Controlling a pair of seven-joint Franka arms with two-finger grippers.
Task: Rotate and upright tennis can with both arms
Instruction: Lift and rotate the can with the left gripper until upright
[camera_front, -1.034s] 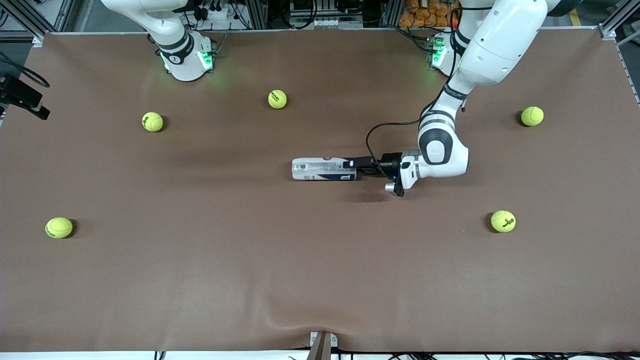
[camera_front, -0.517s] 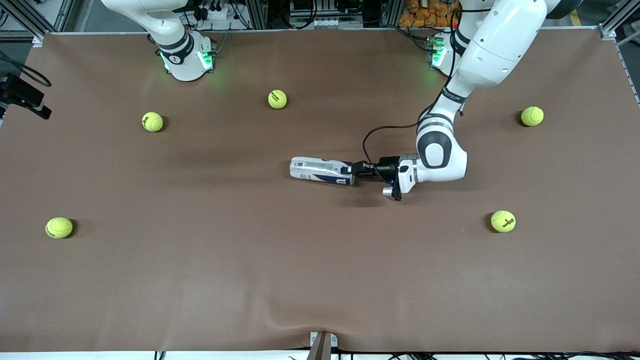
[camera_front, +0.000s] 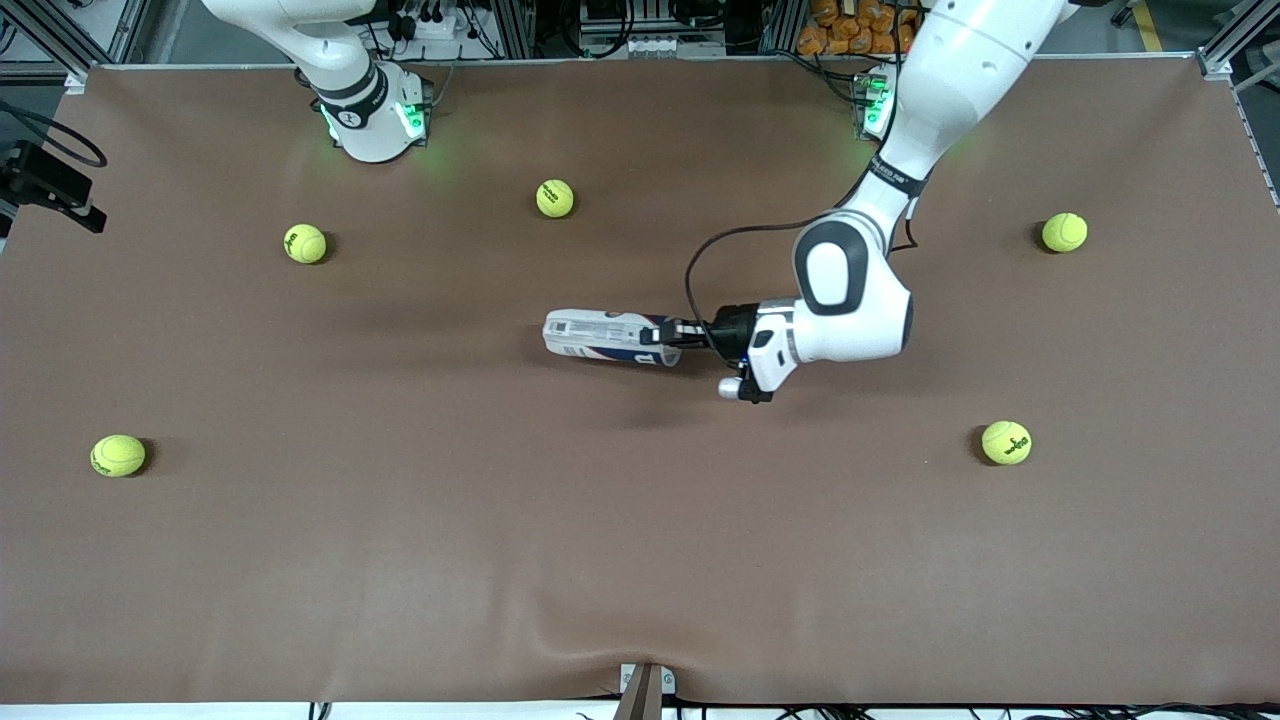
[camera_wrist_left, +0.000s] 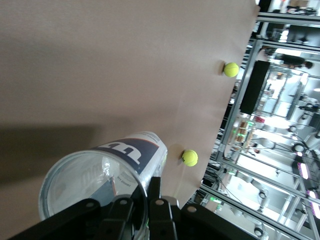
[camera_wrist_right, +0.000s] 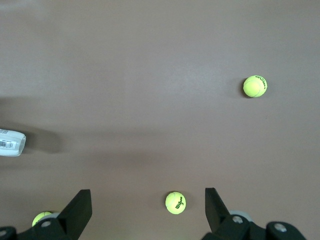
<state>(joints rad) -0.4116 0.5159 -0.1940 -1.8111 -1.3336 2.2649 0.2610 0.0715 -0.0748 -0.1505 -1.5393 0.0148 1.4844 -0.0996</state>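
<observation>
While the slim white and dark-blue cylindrical tennis can (camera_front: 610, 338) is held with one end well off the brown tabletop (camera_front: 640, 560), its open, silvery-rimmed end is pinched by the left tool (camera_front: 683, 332), whose black fingers (camera_wrist_left: 159, 212) are clenched on the thin wall at the rim, one inside the mouth and one outside, as the left wrist view shows. The can stretches straight out from that tool toward the right arm's end of the tabletop, and whether its free end rests on the surface or is just raised cannot be told.

The right tool (camera_wrist_right: 145, 200) is held high over the tabletop, its jaws spread wide and nothing between them; the free end of the can is only glimpsed at the edge of its wrist view, well apart from it. That arm is waiting.

Risk is judged to sit in the grip itself. Only a narrow strip of thin, clear wall is caught, so the rim may be crushed or bent if the squeeze is hard, and the can may pivot or slide out between the pads once its length is swung upward. A tilt begun before the right tool is brought in for support could let the tube drop and roll. Yellow-green tennis balls (camera_front: 554, 198) are scattered well clear of both tools, so a collision with them is thought unlikely.
</observation>
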